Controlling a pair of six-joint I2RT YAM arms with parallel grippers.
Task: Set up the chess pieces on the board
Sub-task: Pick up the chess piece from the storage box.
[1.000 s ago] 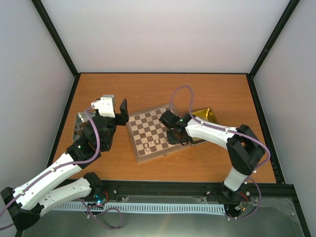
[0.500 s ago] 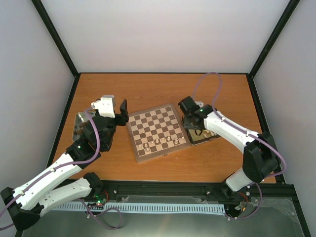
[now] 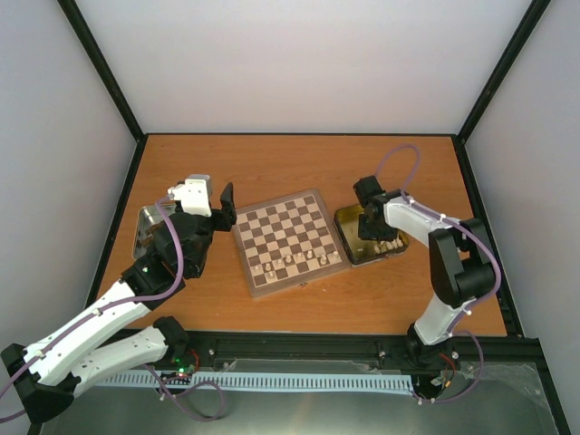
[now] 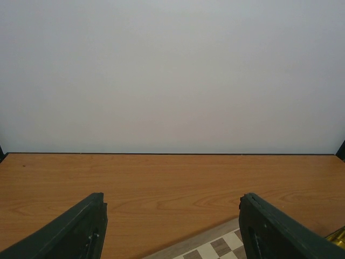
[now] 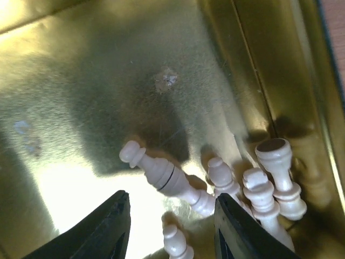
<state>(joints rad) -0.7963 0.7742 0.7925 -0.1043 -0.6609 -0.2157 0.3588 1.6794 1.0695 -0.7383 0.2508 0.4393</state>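
1. Closest to the arm bases, a few cream chess pieces [image 3: 288, 261] stand in a row on the near squares of the board [image 3: 290, 227].
2. The board lies flat on the table [image 3: 299, 168] between the two arms, turned slightly askew.
3. To its left, a silver tray [image 3: 143, 227] sits partly under the left arm; I cannot tell what it holds.
4. The left claw [image 3: 224, 201] hangs near the board's far-left corner. In the wrist view its fingers [image 4: 81, 229] stand wide apart, and only table and a corner of the board show between them.
5. Just beside the board on the right sits a gold tin [image 3: 347, 234], with more cream pieces gathered toward its near right corner.
6. The right claw [image 3: 370, 222] is down inside that tin. Its fingers [image 5: 108, 232] are apart and clamped on nothing.
7. A fallen piece [image 5: 161, 175] lies on its side on the tin floor, just ahead of the gap between the fingers, and others crowd beside the right wall.
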